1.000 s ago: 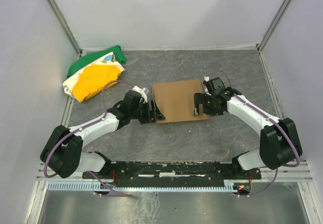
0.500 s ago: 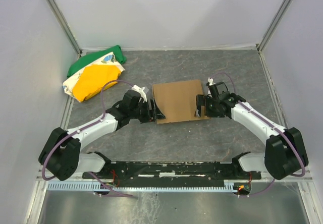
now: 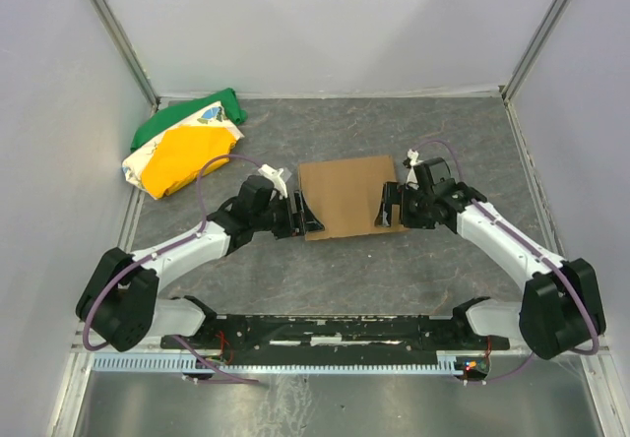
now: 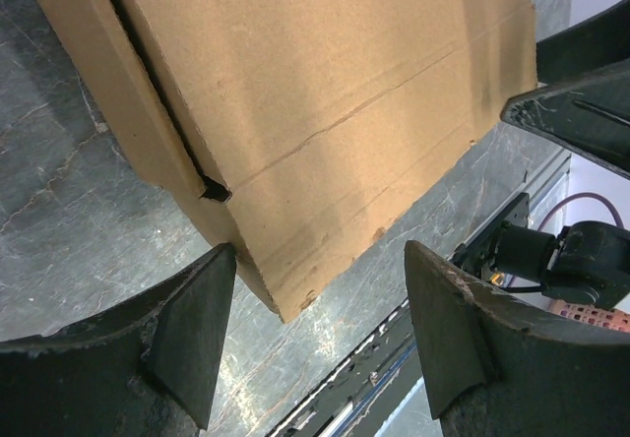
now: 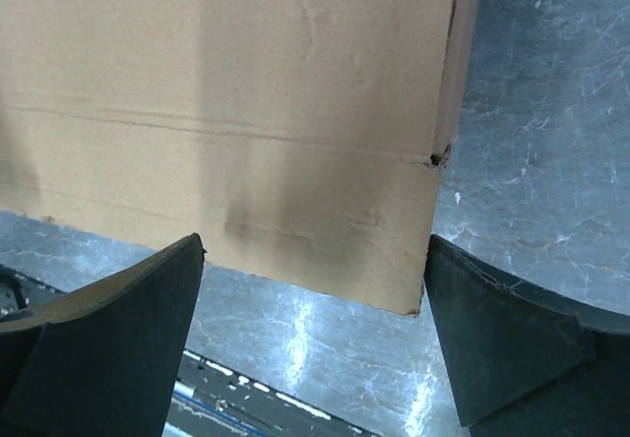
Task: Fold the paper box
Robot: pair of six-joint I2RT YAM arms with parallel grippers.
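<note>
The paper box (image 3: 346,198), plain brown cardboard lying flat-topped near the middle of the grey surface (image 3: 345,284), sits between two robot arms in what looks like the closing stage of the folding job. From the left wrist camera a dark slit shows along its side where the top panel meets the wall below, with a small notch near the corner, so the lid does not look fully seated there. The left end effector (image 3: 303,218) is released, its fingers (image 4: 187,329) spread either side of the box's near left corner without clamping it. The right end effector (image 3: 385,208) is likewise released, its fingers (image 5: 512,348) wide apart around the near right corner. The danger from here, to a bystander's eye, lies in uneven pressure. Should one arm press in harder than the other, the light box could skid or swivel across the smooth surface instead of folding. Should both squeeze inward together, the top panel may bow along the creases visible across it. A finger closing on a corner might also crush the cardboard, or catch the top layer alone and lever the lid open. Whether any tabs are engaged in their slots cannot be seen. A green, yellow and white cloth bundle (image 3: 187,147) lies well apart at the far left, out of the way of either arm
</note>
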